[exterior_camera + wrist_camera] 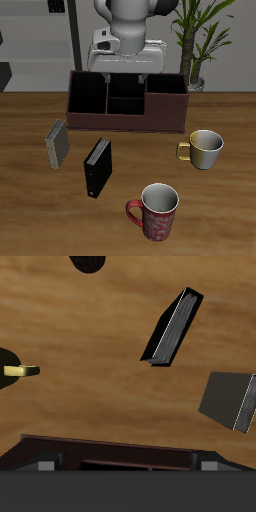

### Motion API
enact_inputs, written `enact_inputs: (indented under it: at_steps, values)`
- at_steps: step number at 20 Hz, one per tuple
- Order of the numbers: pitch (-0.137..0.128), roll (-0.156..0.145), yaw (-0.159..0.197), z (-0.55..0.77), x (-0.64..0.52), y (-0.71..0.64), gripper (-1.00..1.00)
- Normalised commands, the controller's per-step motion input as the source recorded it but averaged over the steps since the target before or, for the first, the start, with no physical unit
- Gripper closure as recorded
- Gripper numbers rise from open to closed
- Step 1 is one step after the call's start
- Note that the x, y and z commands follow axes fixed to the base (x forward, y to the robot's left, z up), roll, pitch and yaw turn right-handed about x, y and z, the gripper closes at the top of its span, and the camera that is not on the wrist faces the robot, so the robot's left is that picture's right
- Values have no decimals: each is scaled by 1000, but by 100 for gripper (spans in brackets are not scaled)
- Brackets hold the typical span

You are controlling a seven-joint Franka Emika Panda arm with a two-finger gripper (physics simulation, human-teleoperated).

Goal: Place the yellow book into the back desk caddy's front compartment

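Note:
The yellow book (57,145), thin with a grey-tan cover, stands on the table in front of one end of the back desk caddy (165,118); the wrist view also shows this book (232,401). The caddy is a long reddish-brown box with a black interior, and its front compartment (125,105) is the small middle cell at the front wall. My gripper (126,74) hangs open and empty above the caddy's middle, well back from the book. In the wrist view the fingertips (45,465) stand wide apart over the caddy's rim (120,446).
A black book (97,167) stands beside the yellow one, nearer the table's front edge, and appears in the wrist view (172,326). A pale mug with a gold handle (205,148) sits off the caddy's other end. A red mug (155,212) stands near the front edge.

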Motion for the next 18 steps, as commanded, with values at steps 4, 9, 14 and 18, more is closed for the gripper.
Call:
enact_inputs:
  at_steps: [4,9,14,18]
  values:
    - [-15,43,-13,3,-63,-407,-100]
    - [-1,23,-5,27,-41,-450,-100]
    - [-50,-58,5,75,5,-834,-100]
    - [-14,-28,-25,43,1,-660,-100]
